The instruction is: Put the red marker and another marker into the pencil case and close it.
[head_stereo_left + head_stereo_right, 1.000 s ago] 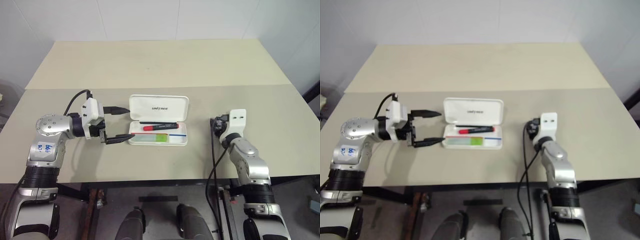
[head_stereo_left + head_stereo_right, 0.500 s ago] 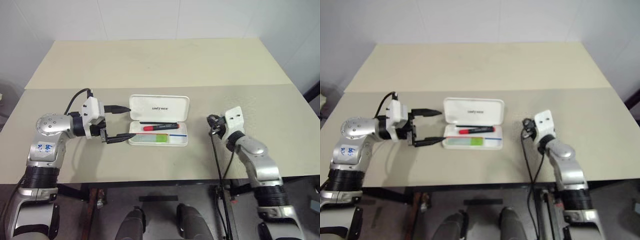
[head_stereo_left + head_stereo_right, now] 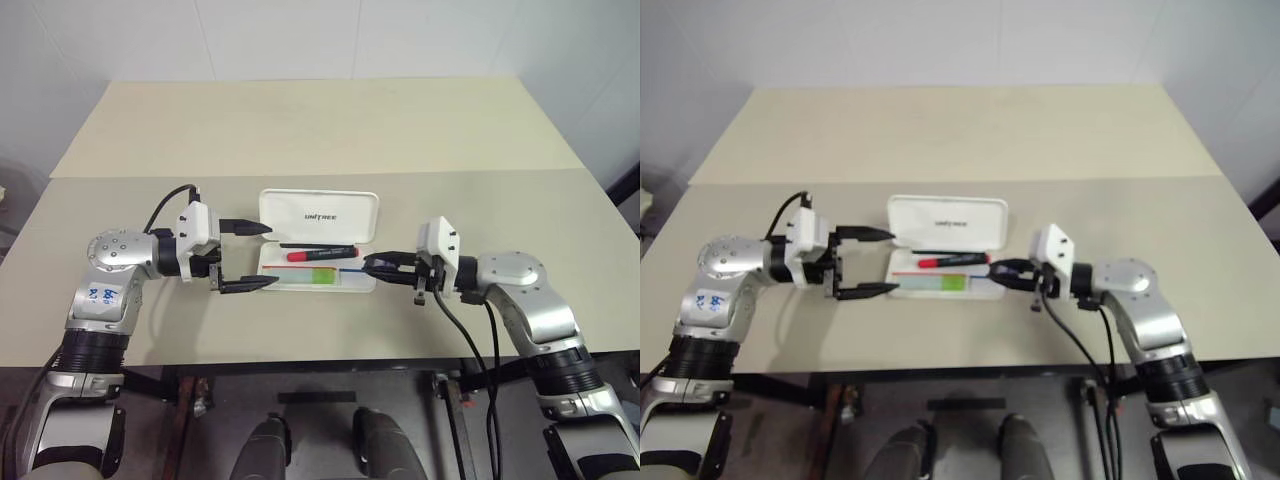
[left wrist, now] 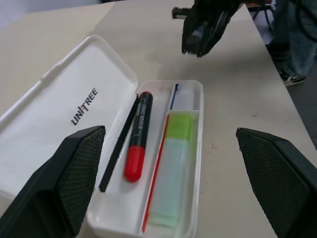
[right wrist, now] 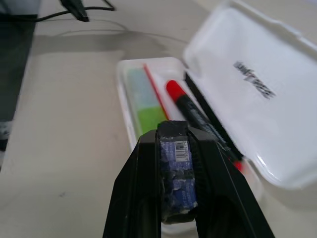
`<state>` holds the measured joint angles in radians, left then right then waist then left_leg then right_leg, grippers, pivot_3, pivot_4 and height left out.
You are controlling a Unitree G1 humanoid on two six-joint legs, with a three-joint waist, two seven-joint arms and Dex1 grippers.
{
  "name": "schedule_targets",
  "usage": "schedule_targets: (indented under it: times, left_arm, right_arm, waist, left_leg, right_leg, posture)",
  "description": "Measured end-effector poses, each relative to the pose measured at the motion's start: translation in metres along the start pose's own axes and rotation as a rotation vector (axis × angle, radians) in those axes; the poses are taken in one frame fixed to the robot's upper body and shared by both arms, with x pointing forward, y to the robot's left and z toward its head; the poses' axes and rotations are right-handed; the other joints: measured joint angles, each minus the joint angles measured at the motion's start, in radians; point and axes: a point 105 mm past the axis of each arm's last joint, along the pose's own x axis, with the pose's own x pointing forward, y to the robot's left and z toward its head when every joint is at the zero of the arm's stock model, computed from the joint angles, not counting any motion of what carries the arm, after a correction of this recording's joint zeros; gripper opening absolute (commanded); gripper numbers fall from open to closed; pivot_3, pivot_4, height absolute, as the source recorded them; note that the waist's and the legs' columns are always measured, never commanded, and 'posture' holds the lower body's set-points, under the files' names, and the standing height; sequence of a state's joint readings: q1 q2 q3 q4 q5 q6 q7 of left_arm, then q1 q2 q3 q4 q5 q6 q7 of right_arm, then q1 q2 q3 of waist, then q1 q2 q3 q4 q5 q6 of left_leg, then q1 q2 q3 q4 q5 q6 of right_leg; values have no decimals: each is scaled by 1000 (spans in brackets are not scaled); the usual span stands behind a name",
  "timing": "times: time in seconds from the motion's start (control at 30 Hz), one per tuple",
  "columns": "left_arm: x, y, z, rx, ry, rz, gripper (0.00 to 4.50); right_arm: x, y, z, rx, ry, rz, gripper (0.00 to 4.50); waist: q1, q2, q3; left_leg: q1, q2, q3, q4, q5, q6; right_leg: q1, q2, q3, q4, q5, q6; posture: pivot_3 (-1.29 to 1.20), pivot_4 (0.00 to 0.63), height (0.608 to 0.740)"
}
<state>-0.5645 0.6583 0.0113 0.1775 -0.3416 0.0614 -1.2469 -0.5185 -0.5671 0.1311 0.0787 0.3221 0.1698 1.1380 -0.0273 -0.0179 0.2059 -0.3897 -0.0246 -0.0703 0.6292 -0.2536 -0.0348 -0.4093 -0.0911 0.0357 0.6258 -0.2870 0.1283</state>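
Note:
The white pencil case (image 3: pixel 300 205) lies open in the middle of the table, its lettered lid folded back. In its tray lie the red marker (image 3: pixel 322 254) and, nearer me, the green-ended block (image 3: pixel 310 276). My left gripper (image 3: pixel 266 256) is open at the case's left end, one finger by the lid and the other by the tray's front corner. Pointing left at the tray's right end, my right gripper (image 3: pixel 368 266) is closed on a small blue and black thing. The left wrist view shows the red marker (image 4: pixel 137 148) and the green-ended block (image 4: pixel 174 163) side by side.
The beige table (image 3: pixel 320 130) stretches wide beyond and to both sides of the case. A black cable (image 3: pixel 440 310) hangs from my right wrist over the table's front edge. A seam crosses the table just behind the case.
My right arm swung in from the table's right side to the case's right end, turned to point left, and its fingers closed. The left gripper stayed put.

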Motion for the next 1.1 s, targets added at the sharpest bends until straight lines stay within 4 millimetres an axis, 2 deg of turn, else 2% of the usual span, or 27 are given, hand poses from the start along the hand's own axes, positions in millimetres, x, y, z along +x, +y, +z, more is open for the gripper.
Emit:
schedule_targets:
  times: [0.13,0.4,0.83,1.1]
  left_arm:
    - [11,1,3,7,-24,-18,4500]
    - [15,-1,1,1,-34,-24,4500]
    - [16,-4,-3,-12,-37,-20,4500]
    - [15,-7,-7,-21,-34,-17,4500]
  right_arm:
    - [12,0,-10,9,17,41,408]
    - [22,-2,-19,3,40,66,408]
    - [38,-8,-16,-22,37,82,408]
    - [34,-7,-21,-18,52,105,3251]
  waist:
    - [1,0,0]
    - [-1,0,0]
    - [0,0,0]
    - [-1,0,0]
  left_leg:
    - [0,0,0,0,0,0]
    - [0,0,0,0,0,-1]
    - [0,0,0,0,0,-1]
    - [0,0,0,0,0,-1]
  right_leg:
    - [0,0,0,0,0,0]
    - [-1,0,0,0,0,0]
    - [-1,0,0,0,0,0]
    - [-1,0,0,0,0,0]
  posture:
    - [0,150,740]
    - [0,150,740]
    - [0,150,740]
    - [0,150,740]
